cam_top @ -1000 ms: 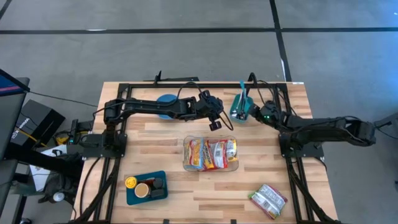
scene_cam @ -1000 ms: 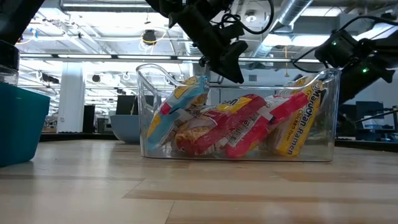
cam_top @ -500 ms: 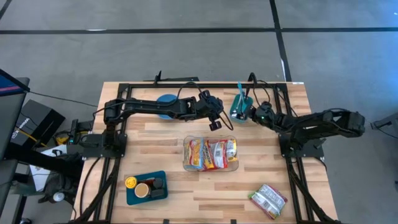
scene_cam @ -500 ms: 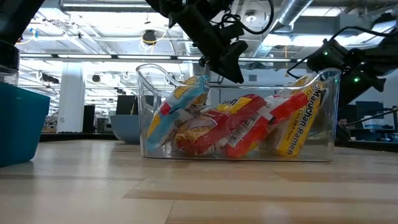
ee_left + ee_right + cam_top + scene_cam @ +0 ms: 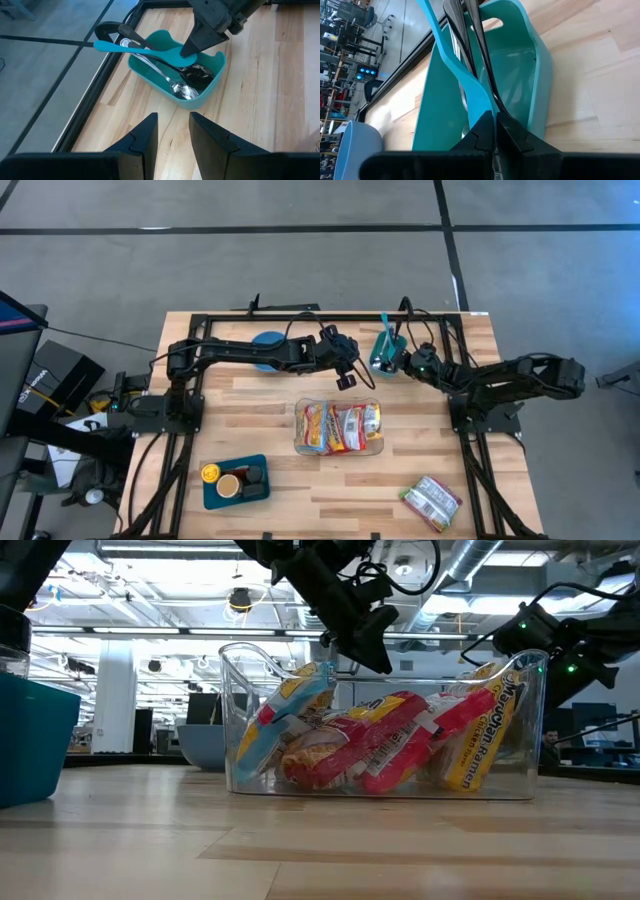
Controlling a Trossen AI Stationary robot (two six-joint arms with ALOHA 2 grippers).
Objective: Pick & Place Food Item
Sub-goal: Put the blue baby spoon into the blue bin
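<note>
Nothing much has shifted in the last half second; over the full second, the right arm has folded back at the elbow while its tool stays at the teal caddy. That right tool (image 5: 405, 360) has its tip pressed into the teal utensil caddy (image 5: 386, 360) at the far side of the desk (image 5: 260, 425), its two fingers (image 5: 492, 132) pinched tight together with the thin edge of a utensil between them. In the right wrist view they sit right against a teal spatula (image 5: 455, 65) and dark-handled utensils leaning in the caddy, and they hold the spatula by its head.

Just beside it, toward the left arm's side, the left tool (image 5: 345, 375) hangs above the desk. Its jaws stand a little apart and empty, pointing at the caddy, where a metal spoon (image 5: 175, 82) lies inside.

Nearer the front of the desk from both tools sits a clear plastic bin (image 5: 340, 428), packed with ramen packets (image 5: 390, 745) standing on edge. In the low view the left tool hovers above the bin's rim. One more food packet (image 5: 432, 502) lies flat on the desk, well apart from both tools, near the front corner on the right arm's side. A teal tray (image 5: 236, 481) with small containers sits near the front on the left arm's side, and a blue bowl (image 5: 266, 345) rests under the left arm.
</note>
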